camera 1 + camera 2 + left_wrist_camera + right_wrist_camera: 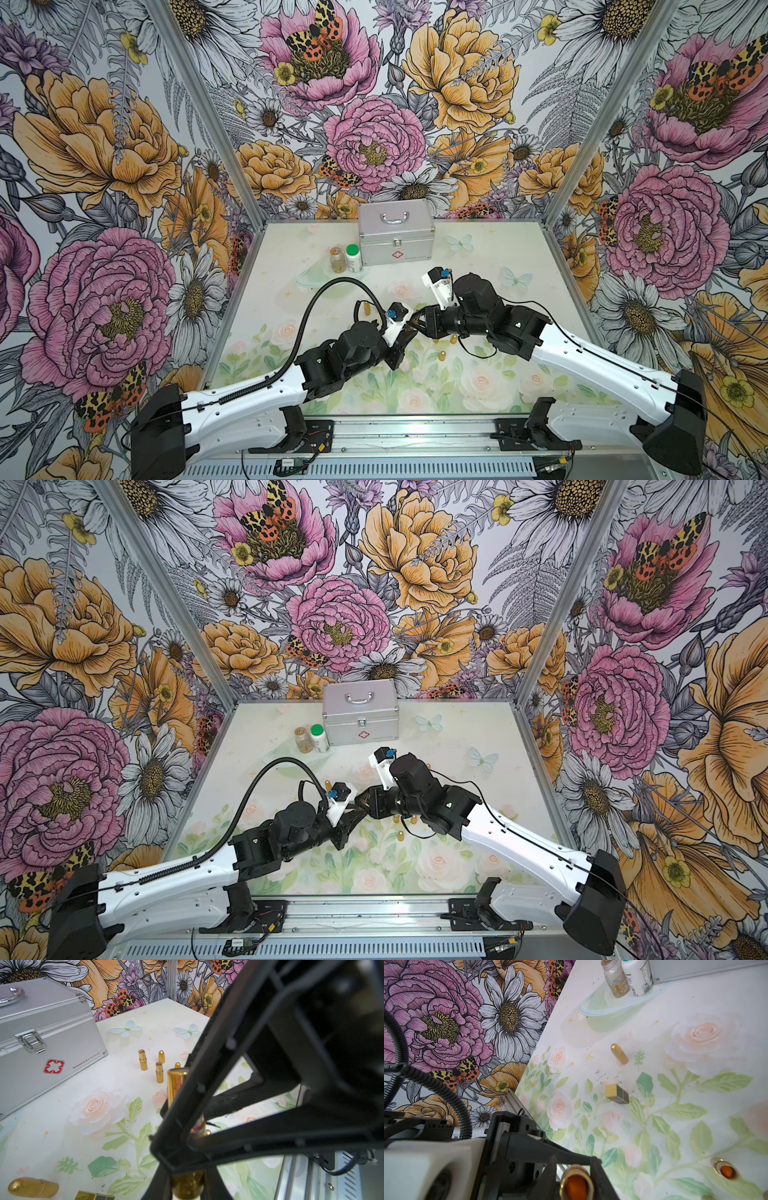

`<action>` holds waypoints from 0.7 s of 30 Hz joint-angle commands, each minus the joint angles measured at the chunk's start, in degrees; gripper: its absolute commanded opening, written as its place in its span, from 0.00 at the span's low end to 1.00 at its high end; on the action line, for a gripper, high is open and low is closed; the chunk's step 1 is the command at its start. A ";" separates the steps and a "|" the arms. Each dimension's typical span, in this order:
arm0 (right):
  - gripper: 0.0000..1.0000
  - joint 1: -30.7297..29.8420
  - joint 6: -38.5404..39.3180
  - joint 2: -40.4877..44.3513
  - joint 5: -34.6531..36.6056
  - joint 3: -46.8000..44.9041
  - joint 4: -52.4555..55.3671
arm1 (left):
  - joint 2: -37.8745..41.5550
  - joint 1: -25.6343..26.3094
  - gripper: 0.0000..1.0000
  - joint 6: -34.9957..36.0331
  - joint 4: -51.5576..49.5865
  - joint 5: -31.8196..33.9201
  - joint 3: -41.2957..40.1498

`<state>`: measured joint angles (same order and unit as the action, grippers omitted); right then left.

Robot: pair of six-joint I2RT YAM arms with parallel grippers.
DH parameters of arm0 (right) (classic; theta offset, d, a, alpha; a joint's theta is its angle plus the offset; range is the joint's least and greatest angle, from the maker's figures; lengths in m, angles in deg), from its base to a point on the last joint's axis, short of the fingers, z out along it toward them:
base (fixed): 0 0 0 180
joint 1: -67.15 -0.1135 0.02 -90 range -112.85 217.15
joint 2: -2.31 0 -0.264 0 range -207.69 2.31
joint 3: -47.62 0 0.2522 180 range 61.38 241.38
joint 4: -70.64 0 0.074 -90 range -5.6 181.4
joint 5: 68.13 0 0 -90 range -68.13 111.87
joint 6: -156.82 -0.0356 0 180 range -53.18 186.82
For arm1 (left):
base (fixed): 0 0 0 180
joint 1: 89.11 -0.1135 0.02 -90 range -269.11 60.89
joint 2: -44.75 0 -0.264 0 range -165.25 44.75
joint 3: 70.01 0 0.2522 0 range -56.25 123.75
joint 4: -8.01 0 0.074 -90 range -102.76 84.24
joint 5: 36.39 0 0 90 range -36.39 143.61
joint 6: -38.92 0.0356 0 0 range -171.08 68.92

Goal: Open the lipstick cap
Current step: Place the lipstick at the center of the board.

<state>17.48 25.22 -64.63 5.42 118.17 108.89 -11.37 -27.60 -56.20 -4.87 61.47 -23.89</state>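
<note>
My left pincer [407, 332] clamps a shiny gold lipstick tube [176, 1086]; my right pincer [419, 321] brackets its end — grip unclear — tube not visibly opened.

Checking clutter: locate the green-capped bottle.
In both top views the green-capped bottle stands far back, between the glass jar and the silver case.

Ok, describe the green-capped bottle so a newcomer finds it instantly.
Find the silver case at the back of the table. Two small containers stand beside it. You want the white bottle nearer the case: it has a green cap, while the clear jar next to it shows golden contents.
</note>
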 commanded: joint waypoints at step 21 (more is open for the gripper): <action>0.18 0.48 1.84 0.31 -1.12 -0.63 -1.02 | -0.81 0.45 0.00 1.85 1.49 2.49 1.92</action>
<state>18.00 25.92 -64.56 4.26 117.89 108.94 -11.83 -27.55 -55.33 -4.87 62.54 -23.48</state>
